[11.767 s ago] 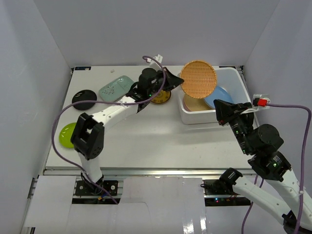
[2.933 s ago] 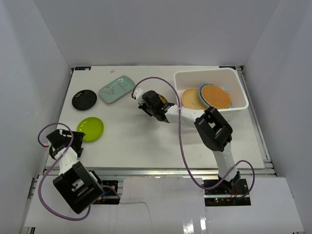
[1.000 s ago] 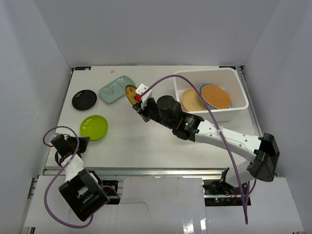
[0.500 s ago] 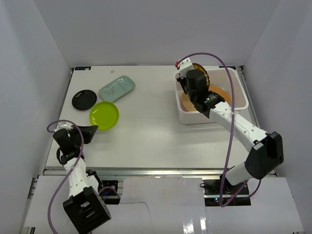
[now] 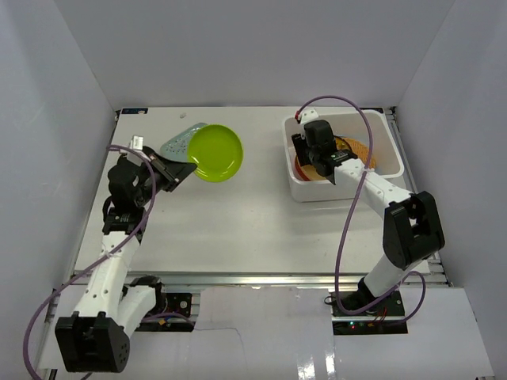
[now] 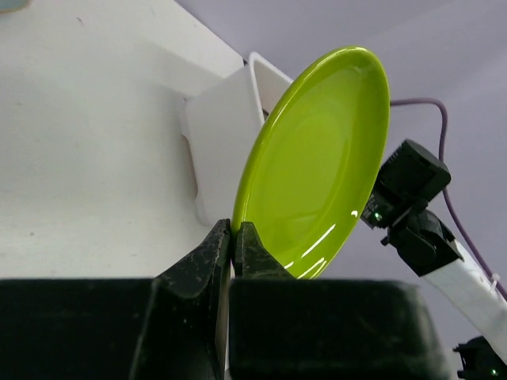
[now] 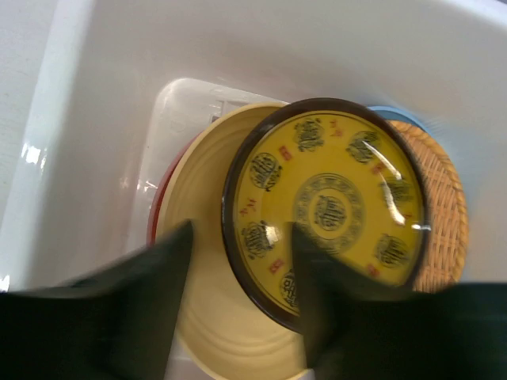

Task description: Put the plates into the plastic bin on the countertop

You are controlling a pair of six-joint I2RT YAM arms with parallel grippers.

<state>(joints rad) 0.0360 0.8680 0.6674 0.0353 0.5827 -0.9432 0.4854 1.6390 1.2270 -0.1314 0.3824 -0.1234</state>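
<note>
My left gripper is shut on the rim of the lime green plate, held tilted above the countertop left of the plastic bin. In the left wrist view the fingers pinch the lime green plate at its lower edge. My right gripper stands open inside the bin, over the small yellow-and-dark patterned plate. That plate rests on the tan plate and the woven orange plate. A mint-green dotted plate lies partly behind the green one.
The bin's white wall shows behind the green plate in the left wrist view, with the right arm beyond it. A red-pink rim and a blue sliver peek from under the stack. White walls close in both sides.
My right arm carried the yellow patterned plate from mid-table into the bin and opened its jaws. My left arm lifted the green plate and swung it up and to the right.
</note>
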